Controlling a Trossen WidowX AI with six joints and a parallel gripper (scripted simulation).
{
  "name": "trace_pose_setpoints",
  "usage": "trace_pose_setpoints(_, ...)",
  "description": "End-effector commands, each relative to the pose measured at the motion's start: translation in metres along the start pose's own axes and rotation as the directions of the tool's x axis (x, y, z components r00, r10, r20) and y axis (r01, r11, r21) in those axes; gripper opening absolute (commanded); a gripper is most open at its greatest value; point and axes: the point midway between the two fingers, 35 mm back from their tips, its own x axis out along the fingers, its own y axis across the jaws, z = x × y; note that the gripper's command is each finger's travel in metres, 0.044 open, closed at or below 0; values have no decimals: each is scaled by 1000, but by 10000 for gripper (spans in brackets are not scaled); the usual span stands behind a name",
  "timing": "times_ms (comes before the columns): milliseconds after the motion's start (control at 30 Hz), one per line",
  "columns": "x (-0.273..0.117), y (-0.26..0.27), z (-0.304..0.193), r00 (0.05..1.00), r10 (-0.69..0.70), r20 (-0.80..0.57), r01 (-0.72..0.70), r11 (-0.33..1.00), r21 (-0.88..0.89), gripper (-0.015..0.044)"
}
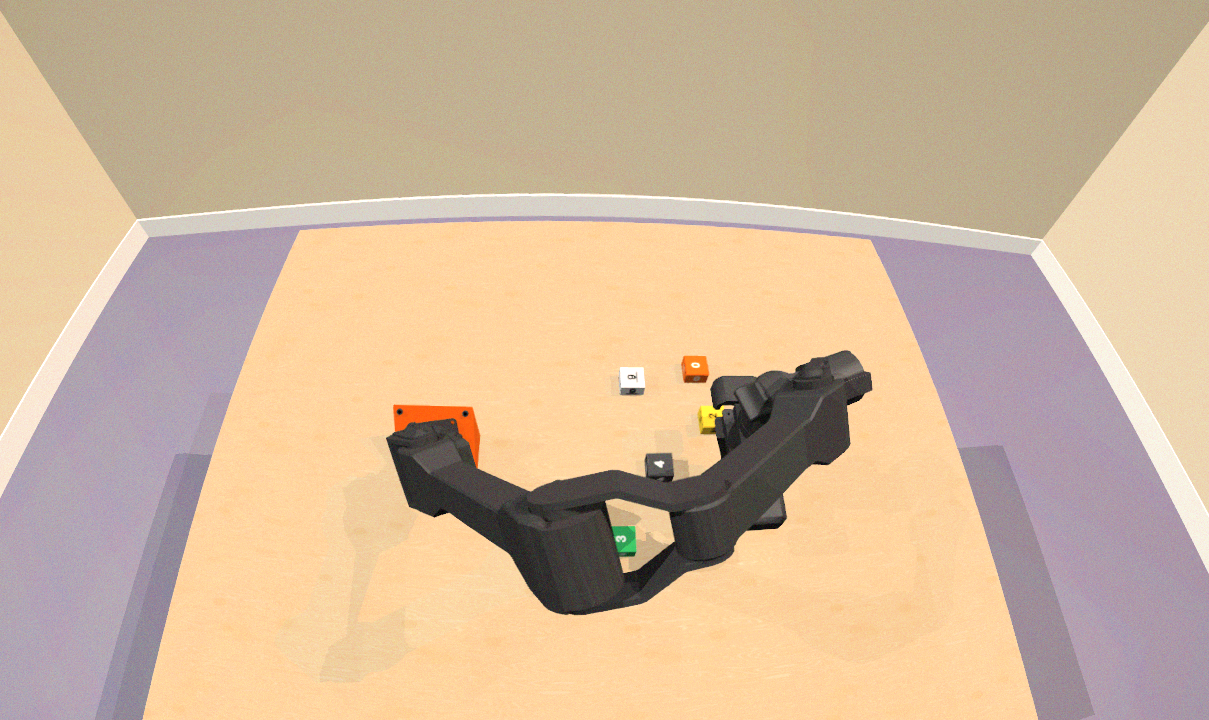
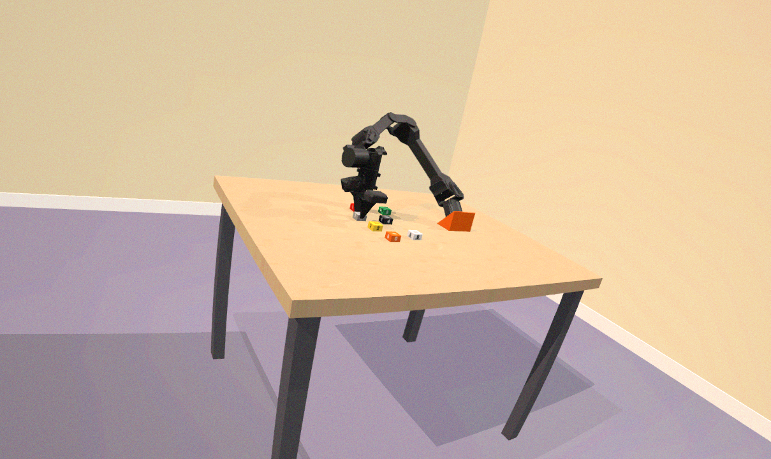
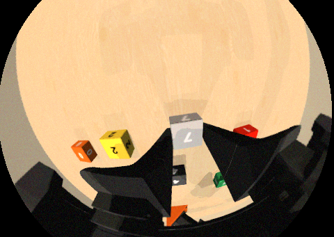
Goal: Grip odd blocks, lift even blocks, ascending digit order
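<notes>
My gripper [image 3: 185, 128] [image 2: 363, 217] is shut on the grey block [image 3: 178, 137] [image 2: 356, 217] showing 7, one finger against each side; the block appears to be on the table. The arm hides it in the top view. The red block [image 3: 245, 130] [image 2: 352, 207] showing 1 is partly behind a finger. The green 3 [image 1: 624, 540] [image 2: 384, 210] [image 3: 219, 180], black 4 [image 1: 658, 465] [image 2: 385, 219] [image 3: 181, 172], yellow 2 [image 1: 707, 420] [image 2: 375, 226] [image 3: 113, 144] and orange 0 [image 1: 694, 368] [image 2: 392, 236] [image 3: 83, 151] stand apart. The white block's [image 1: 631, 380] [image 2: 414, 234] digit is hard to read.
An orange wedge-shaped piece [image 1: 431, 413] [image 2: 460, 221] [image 3: 177, 213] stands at the arm's base. The arm passes over the green block in the top view. The yellow block is close to the gripper's side. The wooden table [image 1: 501, 304] [image 2: 433, 268] carries everything.
</notes>
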Motion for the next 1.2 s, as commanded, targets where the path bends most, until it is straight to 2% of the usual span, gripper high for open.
trace_pose_setpoints(0,1,0,0,1000,-3,0,3,1000,-6,120)
trace_pose_setpoints(233,1,0,0,1000,-3,0,3,1000,-6,120)
trace_pose_setpoints(600,1,0,0,1000,-3,0,3,1000,-6,400)
trace_pose_setpoints(700,-2,0,0,1000,-3,0,3,1000,-6,400)
trace_pose_setpoints(800,-32,0,0,1000,-2,-1,2,1000,-6,400)
trace_pose_setpoints(900,-35,0,0,1000,-2,-1,2,1000,-6,400)
trace_pose_setpoints(967,-44,0,1,1000,-2,1,2,1000,-17,348)
trace_pose_setpoints(1167,-114,1,0,1000,-8,14,10,995,-102,190)
